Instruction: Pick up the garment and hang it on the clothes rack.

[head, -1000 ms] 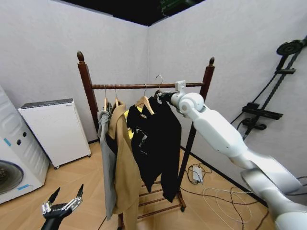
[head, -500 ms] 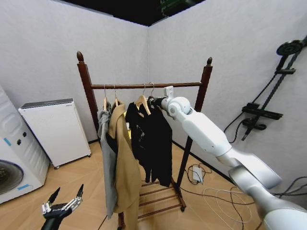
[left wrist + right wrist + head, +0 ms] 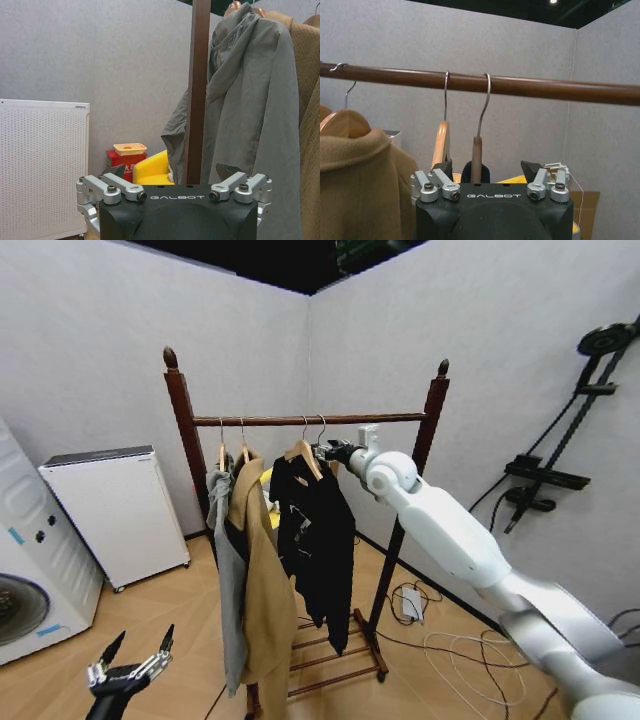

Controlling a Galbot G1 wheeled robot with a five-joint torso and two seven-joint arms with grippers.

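The garment (image 3: 318,532) hangs from the horizontal bar of the clothes rack (image 3: 430,418), to the right of a tan coat (image 3: 262,580) and a grey hooded jacket (image 3: 226,570). Its silver hook (image 3: 483,102) sits over the bar, just beside the hook of another wooden hanger (image 3: 440,141).

The right gripper (image 3: 333,451) is at the neck of the garment's hanger, just under the bar. In the right wrist view the right gripper (image 3: 486,171) has its fingers spread apart, one on each side of the hanger's neck, and they do not press on it; the hanger is released and the bar carries its weight.

The left gripper (image 3: 132,655) is well above the floor, at about the height of the hanging clothes, well apart from the rack. In the left wrist view the left gripper (image 3: 171,176) is also spread wide and holds nothing, facing the rack's post and the grey jacket.
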